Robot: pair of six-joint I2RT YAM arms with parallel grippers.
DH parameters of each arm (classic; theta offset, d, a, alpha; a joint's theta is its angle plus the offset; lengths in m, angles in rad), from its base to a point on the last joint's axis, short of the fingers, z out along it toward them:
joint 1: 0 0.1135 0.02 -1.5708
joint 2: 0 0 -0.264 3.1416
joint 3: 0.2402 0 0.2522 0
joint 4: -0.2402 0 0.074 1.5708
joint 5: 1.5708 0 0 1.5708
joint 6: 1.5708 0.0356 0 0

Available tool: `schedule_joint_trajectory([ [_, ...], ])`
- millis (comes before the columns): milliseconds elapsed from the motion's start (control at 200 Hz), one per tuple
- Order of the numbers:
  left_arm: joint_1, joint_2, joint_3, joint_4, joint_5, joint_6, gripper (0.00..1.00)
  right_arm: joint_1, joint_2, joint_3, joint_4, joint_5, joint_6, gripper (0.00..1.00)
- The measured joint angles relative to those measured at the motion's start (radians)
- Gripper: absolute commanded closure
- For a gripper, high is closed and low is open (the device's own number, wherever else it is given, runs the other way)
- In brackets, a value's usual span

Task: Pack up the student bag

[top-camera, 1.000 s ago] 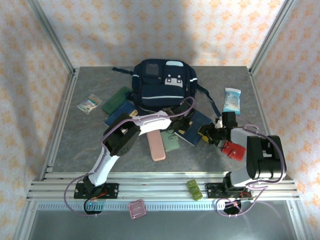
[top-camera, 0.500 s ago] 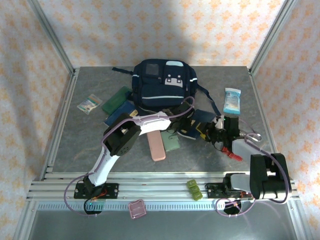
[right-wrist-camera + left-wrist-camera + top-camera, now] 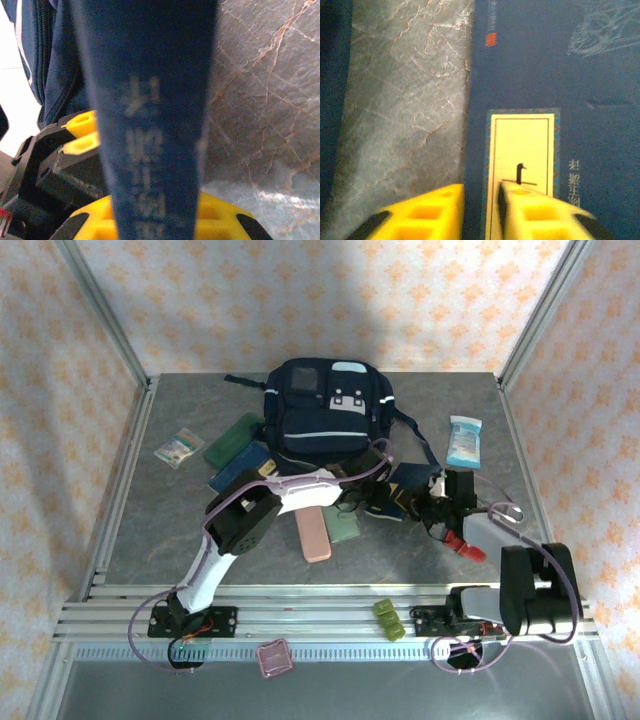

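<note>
Bright even overhead light, faint shadow on back wall (image 3: 400,300), navy booklet (image 3: 150,125) blurred close-up.

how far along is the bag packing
Done: nothing visibly packed; the student bag shows no contents. In hand: the right fingers pinch a navy booklet near the bag. To do: pink case, green case, tissue pack and more lie on the table.

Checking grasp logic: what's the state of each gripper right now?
Left gripper: slightly open, over the navy booklet, gripping nothing.
Right gripper: shut on the navy booklet.
</note>
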Motion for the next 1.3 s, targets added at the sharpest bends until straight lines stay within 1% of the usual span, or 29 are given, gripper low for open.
schedule_joint_trajectory([
  [110, 0.010, -0.100, -0.077, 0.011, 0.039, -0.040, 0.43, -0.007, -0.088, 0.042, -0.095, 0.003, -0.034, 1.00],
  [165, 0.022, -0.172, -0.109, 0.016, 0.061, -0.052, 0.40, -0.010, -0.135, 0.084, -0.134, -0.002, -0.054, 1.00],
  [230, 0.048, -0.272, -0.144, 0.036, 0.090, -0.071, 0.32, -0.013, -0.176, 0.143, -0.151, -0.029, -0.076, 1.00],
  [245, 0.055, -0.297, -0.150, 0.041, 0.093, -0.079, 0.29, -0.013, -0.185, 0.161, -0.151, -0.038, -0.080, 1.00],
  [250, 0.060, -0.310, -0.153, 0.043, 0.097, -0.079, 0.25, -0.013, -0.187, 0.164, -0.151, -0.041, -0.081, 1.00],
  [260, 0.064, -0.322, -0.157, 0.048, 0.102, -0.079, 0.21, -0.013, -0.191, 0.174, -0.151, -0.048, -0.084, 1.00],
  [285, 0.082, -0.367, -0.171, 0.066, 0.114, -0.089, 0.19, -0.013, -0.201, 0.198, -0.148, -0.067, -0.088, 1.00],
  [415, 0.209, -0.566, -0.253, 0.216, 0.225, -0.143, 0.18, 0.006, -0.231, 0.277, -0.098, -0.187, -0.094, 1.00],
  [501, 0.298, -0.644, -0.327, 0.327, 0.305, -0.190, 0.17, 0.065, -0.233, 0.305, -0.080, -0.249, -0.098, 1.00],
  [561, 0.339, -0.672, -0.378, 0.382, 0.359, -0.214, 0.16, 0.125, -0.233, 0.326, -0.081, -0.285, -0.110, 1.00],
  [656, 0.358, -0.676, -0.431, 0.433, 0.445, -0.243, 0.16, 0.217, -0.232, 0.367, -0.079, -0.333, -0.132, 1.00],
  [706, 0.358, -0.675, -0.460, 0.463, 0.491, -0.257, 0.16, 0.248, -0.232, 0.385, -0.067, -0.359, -0.137, 1.00],
  [816, 0.359, -0.677, -0.506, 0.543, 0.562, -0.294, 0.16, 0.269, -0.232, 0.400, -0.058, -0.393, -0.146, 1.00],
  [911, 0.369, -0.695, -0.585, 0.700, 0.620, -0.375, 0.17, 0.269, -0.211, 0.419, -0.091, -0.398, -0.179, 1.00],
  [971, 0.374, -0.705, -0.631, 0.808, 0.666, -0.439, 0.21, 0.269, -0.177, 0.433, -0.101, -0.397, -0.193, 1.00],
  [1026, 0.375, -0.706, -0.657, 0.895, 0.707, -0.493, 0.26, 0.269, -0.146, 0.434, -0.100, -0.398, -0.206, 1.00],
  [1076, 0.376, -0.706, -0.671, 0.956, 0.735, -0.536, 0.34, 0.270, -0.123, 0.434, -0.104, -0.397, -0.212, 1.00],
  [1136, 0.381, -0.706, -0.685, 1.015, 0.762, -0.585, 0.49, 0.271, -0.107, 0.434, -0.106, -0.397, -0.217, 0.99],
  [1181, 0.386, -0.706, -0.693, 1.043, 0.771, -0.606, 0.70, 0.271, -0.104, 0.434, -0.108, -0.397, -0.223, 0.96],
  [1216, 0.392, -0.706, -0.700, 1.063, 0.781, -0.622, 0.81, 0.271, -0.105, 0.436, -0.108, -0.399, -0.230, 0.92],
  [1251, 0.397, -0.706, -0.705, 1.071, 0.785, -0.636, 0.95, 0.271, -0.105, 0.440, -0.108, -0.403, -0.237, 0.88],
  [1271, 0.401, -0.706, -0.707, 1.075, 0.787, -0.642, 1.00, 0.271, -0.104, 0.442, -0.108, -0.405, -0.239, 0.85],
  [1296, 0.402, -0.706, -0.707, 1.079, 0.789, -0.644, 1.00, 0.271, -0.104, 0.444, -0.109, -0.406, -0.240, 0.79],
])
